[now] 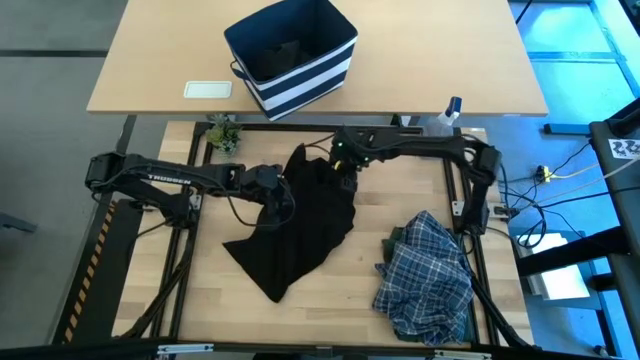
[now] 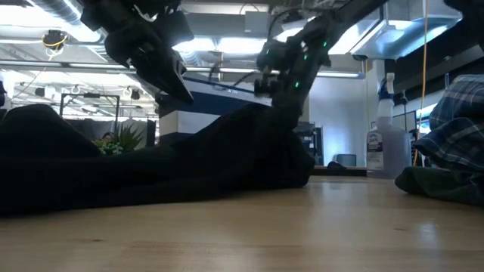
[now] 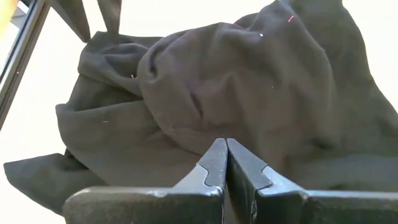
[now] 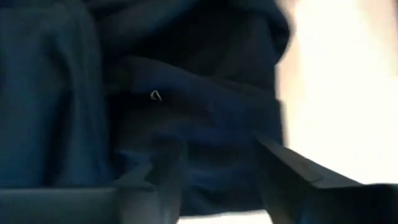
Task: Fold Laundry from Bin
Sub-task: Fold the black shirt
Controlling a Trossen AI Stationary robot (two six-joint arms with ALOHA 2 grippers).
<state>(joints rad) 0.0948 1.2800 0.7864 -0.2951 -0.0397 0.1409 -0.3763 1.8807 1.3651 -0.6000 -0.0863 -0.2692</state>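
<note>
Crumpled black cloth garment lies mid-table between both arms — left gripper clenched on nothing at its left edge, right gripper spread over its top edge — spreading step; next needs corner grips.

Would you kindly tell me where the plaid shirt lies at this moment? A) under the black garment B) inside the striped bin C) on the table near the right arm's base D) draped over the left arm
C: the plaid shirt sits crumpled on the table, apart from the black garment.
</note>
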